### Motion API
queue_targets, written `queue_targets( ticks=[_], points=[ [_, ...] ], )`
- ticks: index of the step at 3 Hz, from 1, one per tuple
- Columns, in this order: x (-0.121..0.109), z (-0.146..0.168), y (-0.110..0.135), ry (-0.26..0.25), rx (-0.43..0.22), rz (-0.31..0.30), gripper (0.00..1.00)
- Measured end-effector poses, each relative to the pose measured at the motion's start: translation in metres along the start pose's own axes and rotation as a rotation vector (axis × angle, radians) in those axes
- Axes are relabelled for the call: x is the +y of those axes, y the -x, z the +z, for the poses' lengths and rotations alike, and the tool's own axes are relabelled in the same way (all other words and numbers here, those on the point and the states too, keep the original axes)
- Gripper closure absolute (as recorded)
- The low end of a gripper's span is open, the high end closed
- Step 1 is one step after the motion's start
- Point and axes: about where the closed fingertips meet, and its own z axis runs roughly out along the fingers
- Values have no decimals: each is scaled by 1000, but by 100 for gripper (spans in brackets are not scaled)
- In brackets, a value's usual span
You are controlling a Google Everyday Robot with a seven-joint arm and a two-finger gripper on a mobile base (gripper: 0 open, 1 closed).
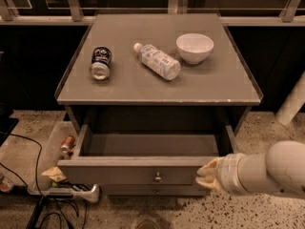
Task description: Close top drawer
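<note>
top drawer (138, 171) open | gripper (206, 174) at its front's right end | jaws state unclear

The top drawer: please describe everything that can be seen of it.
The top drawer is a wide grey-brown box, wood by its look, pulled partly out from under the table top. Its inside shows nothing in it. The flat front panel carries one small round metal knob at centre. The gripper is at the panel's right end, seemingly touching it.
</note>
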Motion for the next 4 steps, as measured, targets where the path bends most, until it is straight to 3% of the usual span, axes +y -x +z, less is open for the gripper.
queue_targets(
  ticks=[1, 2, 4],
  points=[
    [-41, 13, 2, -36, 0, 3, 88],
    [-45, 15, 2, -40, 1, 4, 100],
    [-45, 15, 2, -40, 1, 4, 59]
  ],
)
